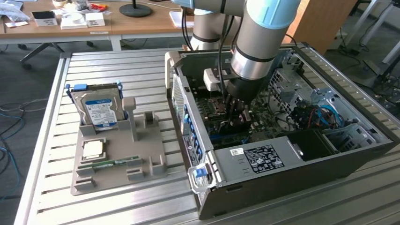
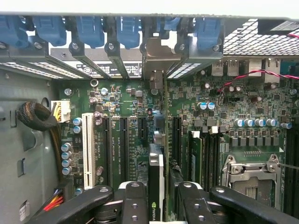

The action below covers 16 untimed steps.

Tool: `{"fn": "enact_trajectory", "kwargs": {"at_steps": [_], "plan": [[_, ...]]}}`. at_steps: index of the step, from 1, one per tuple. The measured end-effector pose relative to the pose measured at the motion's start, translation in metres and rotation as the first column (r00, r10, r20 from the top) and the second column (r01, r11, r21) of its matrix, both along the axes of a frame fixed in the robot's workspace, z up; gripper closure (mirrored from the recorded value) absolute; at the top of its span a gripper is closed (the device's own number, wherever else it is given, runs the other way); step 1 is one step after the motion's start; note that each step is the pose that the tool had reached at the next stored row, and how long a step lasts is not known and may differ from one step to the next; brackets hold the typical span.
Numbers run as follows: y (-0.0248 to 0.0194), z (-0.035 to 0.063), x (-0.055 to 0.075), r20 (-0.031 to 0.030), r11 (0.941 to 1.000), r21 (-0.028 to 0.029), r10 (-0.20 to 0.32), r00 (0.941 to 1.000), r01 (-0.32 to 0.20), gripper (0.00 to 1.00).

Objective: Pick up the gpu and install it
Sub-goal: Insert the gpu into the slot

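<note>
Item: thin black rectangular expansion card, the gpu (image 2: 156, 184), with a pale metal bracket at its far end. Location: standing on edge inside the open dark computer case (image 1: 350, 157), over the green motherboard (image 2: 261, 140), between the black finger pads (image 2: 134, 205) of the tool (image 2: 159, 205). Its bracket is reaching the case's rear wall, beneath the row of blue plastic slot clips (image 2: 88, 29).

Item: tool, on the grey and pale-blue robot arm (image 1: 265, 33). State: gripping the gpu on both faces, jaws part-way closed on the card's thickness. In the exterior view it is reaching down into the middle of the case (image 1: 237, 110).

Step in hand, by judgement: seating the card in a long black expansion slot (image 2: 122, 149). Whether the edge connector is touching the slot is not visible. Doing it well is calling for a card held upright, parallel to the slot, bracket lined up with its rear opening, and pressure straight down, evenly along the length. A tilted card is risking a jam or a bent bracket.

Also present: a silver hard drive with blue label (image 1: 99, 110) in a grey parts holder (image 1: 119, 164) on the slatted metal surface (image 1: 100, 65), well apart from the case.
</note>
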State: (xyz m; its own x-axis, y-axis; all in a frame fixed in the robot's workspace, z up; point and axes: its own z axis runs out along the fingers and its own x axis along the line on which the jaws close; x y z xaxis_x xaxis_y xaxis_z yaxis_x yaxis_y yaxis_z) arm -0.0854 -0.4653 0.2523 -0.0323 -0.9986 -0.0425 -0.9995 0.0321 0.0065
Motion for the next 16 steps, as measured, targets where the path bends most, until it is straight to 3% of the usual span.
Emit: {"fn": "enact_trajectory", "kwargs": {"at_steps": [4, 16], "plan": [[0.0, 0.0001, 0.0, -0.0001, 1.0, -0.0001, 0.0, 1.0, 0.0, 0.74], [0.0004, 0.0, -0.0003, 0.0002, 1.0, -0.0001, 0.0, 1.0, 0.0, 0.74]]}}
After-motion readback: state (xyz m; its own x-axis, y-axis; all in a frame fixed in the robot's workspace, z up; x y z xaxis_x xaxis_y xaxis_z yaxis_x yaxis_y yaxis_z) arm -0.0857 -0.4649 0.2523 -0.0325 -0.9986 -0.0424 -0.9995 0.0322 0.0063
